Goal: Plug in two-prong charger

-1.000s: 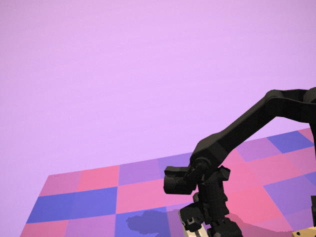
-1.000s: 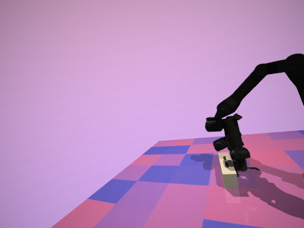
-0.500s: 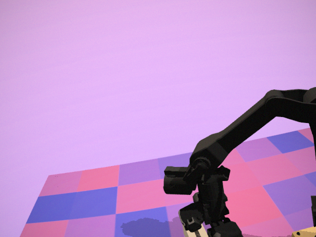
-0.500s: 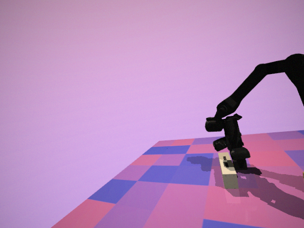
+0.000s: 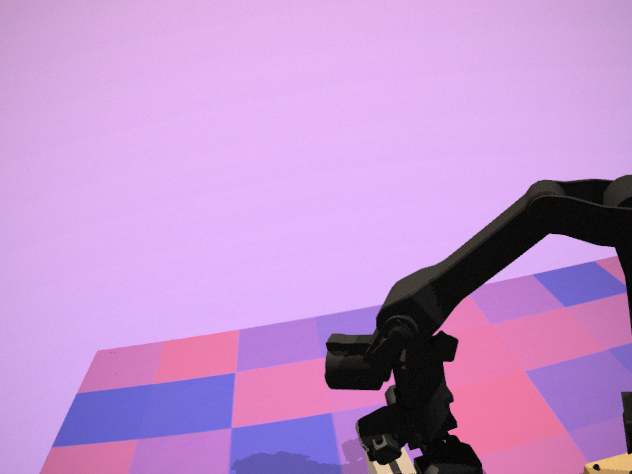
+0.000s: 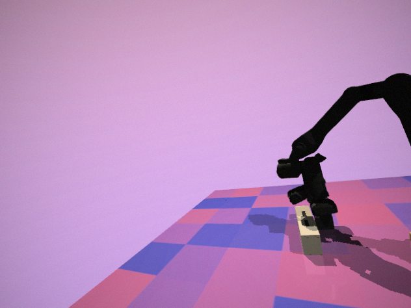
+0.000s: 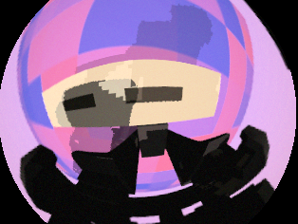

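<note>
Lilac fills most of the room behind the work, a plain backdrop (image 5: 204, 153) (image 6: 132, 99) (image 7: 280, 95) with no furniture visible. The counter (image 5: 285, 387) (image 6: 212, 281) (image 7: 109, 28) runs below it in patches of pink, purple and blue, crossed by dark shadows in the exterior view. The black arm (image 5: 490, 255) (image 6: 338, 112) reaches in from the right of the frame and bends downward. A tan piece (image 5: 607, 463) (image 6: 410, 236) shows at lower right, cut off by the frame edge.

The cream power strip (image 7: 199, 102) (image 6: 311, 245) (image 5: 375, 466) sits on the counter at lower right in the exterior view, two dark openings in its upper face. Just beside it hangs the gripper (image 7: 149, 130) (image 6: 321, 220) (image 5: 416, 454), closed part of the way and clamped on something; that is most likely the charger (image 7: 153, 135), the small dark block between the fingertips at lower centre of the wrist view. Its prongs cannot be made out.

The step in hand looks like bringing the held charger over to the outlet, with the insertion not yet made. The next move probably calls for centring it above the right outlet, turning the prongs to match, then pressing straight down so both meet the shutter together. A tilt could leave the shutter closed or twist the charger in its grip. Which opening counts as the right one is uncertain.
</note>
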{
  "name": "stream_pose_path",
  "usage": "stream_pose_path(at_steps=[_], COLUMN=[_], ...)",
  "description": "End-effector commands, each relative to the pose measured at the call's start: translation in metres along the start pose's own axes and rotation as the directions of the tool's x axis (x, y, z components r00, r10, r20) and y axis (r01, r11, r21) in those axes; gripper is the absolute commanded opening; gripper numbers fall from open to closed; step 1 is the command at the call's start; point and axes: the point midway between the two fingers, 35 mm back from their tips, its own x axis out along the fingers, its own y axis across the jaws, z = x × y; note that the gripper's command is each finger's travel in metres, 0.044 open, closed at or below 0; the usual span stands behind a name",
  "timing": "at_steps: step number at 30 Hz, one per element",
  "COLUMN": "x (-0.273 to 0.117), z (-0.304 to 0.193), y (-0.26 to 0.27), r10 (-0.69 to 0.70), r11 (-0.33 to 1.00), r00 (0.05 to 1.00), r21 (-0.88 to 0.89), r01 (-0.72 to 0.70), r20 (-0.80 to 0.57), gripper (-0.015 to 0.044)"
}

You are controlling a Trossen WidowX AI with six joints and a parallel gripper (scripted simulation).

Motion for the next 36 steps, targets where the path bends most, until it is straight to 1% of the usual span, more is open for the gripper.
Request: stream_pose_path(at_steps=[1,36], x=[-0.0023,-0.0026], z=[0.0101,0.0181], y=[-0.001,-0.0009], r10=[-0.006,-0.006], r11=[1.0,1.0], r00=[1.0,1.0], r21=[-0.003,-0.003], r01=[0.006,0.006], r20=[0.024,0.025], gripper=[0.0,0.0])
